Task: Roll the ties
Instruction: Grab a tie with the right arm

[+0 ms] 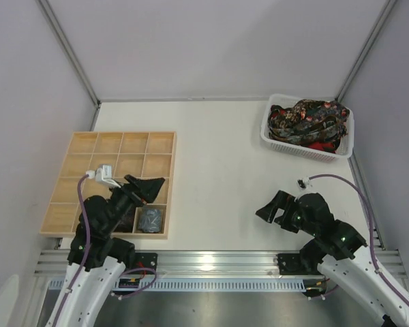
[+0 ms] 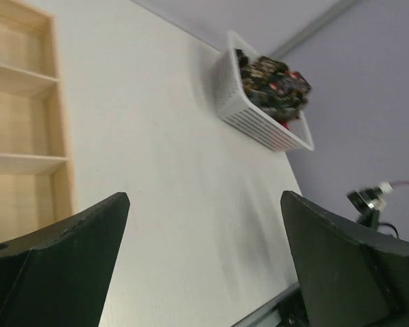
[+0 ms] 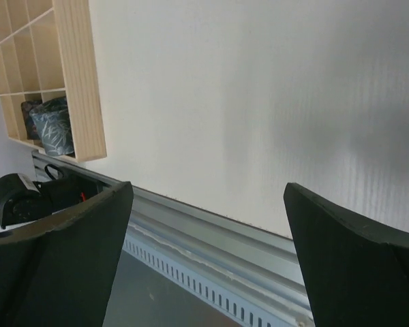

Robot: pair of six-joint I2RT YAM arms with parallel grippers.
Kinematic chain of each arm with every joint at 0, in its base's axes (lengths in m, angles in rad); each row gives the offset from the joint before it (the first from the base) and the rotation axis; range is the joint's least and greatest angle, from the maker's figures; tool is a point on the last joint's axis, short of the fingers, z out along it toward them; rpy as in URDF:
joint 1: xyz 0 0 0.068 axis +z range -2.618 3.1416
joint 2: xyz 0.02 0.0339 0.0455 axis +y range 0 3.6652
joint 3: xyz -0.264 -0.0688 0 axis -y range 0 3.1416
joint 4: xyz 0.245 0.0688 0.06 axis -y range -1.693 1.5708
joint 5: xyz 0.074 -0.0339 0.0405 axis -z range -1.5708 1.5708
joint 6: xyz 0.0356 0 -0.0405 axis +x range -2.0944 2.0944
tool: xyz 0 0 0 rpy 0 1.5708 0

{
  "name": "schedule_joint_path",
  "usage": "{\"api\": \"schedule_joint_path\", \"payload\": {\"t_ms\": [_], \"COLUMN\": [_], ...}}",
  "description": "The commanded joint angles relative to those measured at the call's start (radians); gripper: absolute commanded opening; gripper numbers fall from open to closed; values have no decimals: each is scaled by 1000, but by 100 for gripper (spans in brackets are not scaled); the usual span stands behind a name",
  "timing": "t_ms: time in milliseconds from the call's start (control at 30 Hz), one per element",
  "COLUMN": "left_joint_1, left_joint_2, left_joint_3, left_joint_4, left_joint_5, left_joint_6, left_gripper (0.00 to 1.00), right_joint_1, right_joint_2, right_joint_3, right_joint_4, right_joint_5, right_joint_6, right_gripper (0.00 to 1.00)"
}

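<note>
**Grippers spread wide, ties heaped in the basket**

The left gripper (image 1: 148,191) hangs over the near right part of the wooden tray (image 1: 95,143). Its black fingers (image 2: 68,266) are spread fully apart, with nothing between them. The right gripper (image 1: 271,211) is just as wide and just as bare. It hovers over the white table (image 1: 218,170) toward the near edge, well apart from the tray.

The ties (image 1: 307,122) lie in a tangled heap in the white mesh basket (image 1: 296,151) at the far right corner. They are dark patterned cloth in black, brown and green, flecked with red and orange, and they mound above the rim.

One rolled tie (image 1: 150,219), a small grey-blue coil, sits in the near right compartment of the tray. A darker coil (image 3: 31,112) lies in the compartment just beside it, mostly hidden under the left arm from above.
</note>
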Motion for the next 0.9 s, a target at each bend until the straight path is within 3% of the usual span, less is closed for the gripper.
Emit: {"api": "schedule_joint_path", "payload": {"t_ms": [0, 33, 100, 167, 267, 400, 500, 567, 600, 867], "left_joint_1": [-6, -6, -6, -4, -4, -4, -4, -3, -3, -3], "left_joint_2": [92, 142, 193, 251, 325, 400, 434, 452, 510, 581], "left_joint_3": [148, 171, 225, 237, 243, 257, 266, 272, 300, 273], "left_joint_4": [-274, -316, -351, -301, -252, -160, -105, -97, -103, -23], "left_joint_5": [-257, -310, -295, -141, -39, 85, 174, 207, 275, 337], "left_joint_6": [-53, -83, -76, 31, 53, 99, 117, 137, 178, 165], "left_gripper": [100, 100, 100, 100, 100, 100, 100, 100, 100, 95], "right_joint_1": [1, -1, -25, -67, -122, -154, -343, -479, -566, -612], "right_joint_2": [28, 48, 137, 195, 367, 635, 755, 846, 984, 1320], "right_joint_3": [110, 138, 232, 241, 395, 639, 811, 853, 918, 1151], "right_joint_4": [-94, -128, -177, -117, -79, -95, -32, 78, 214, 307], "right_joint_5": [178, 267, 300, 193, 99, 325, 278, 231, 181, 152], "right_joint_6": [-21, -19, -42, -73, -134, -309, -409, -412, -438, -441], "right_gripper": [100, 100, 100, 100, 100, 99, 87, 73, 70, 68]}}
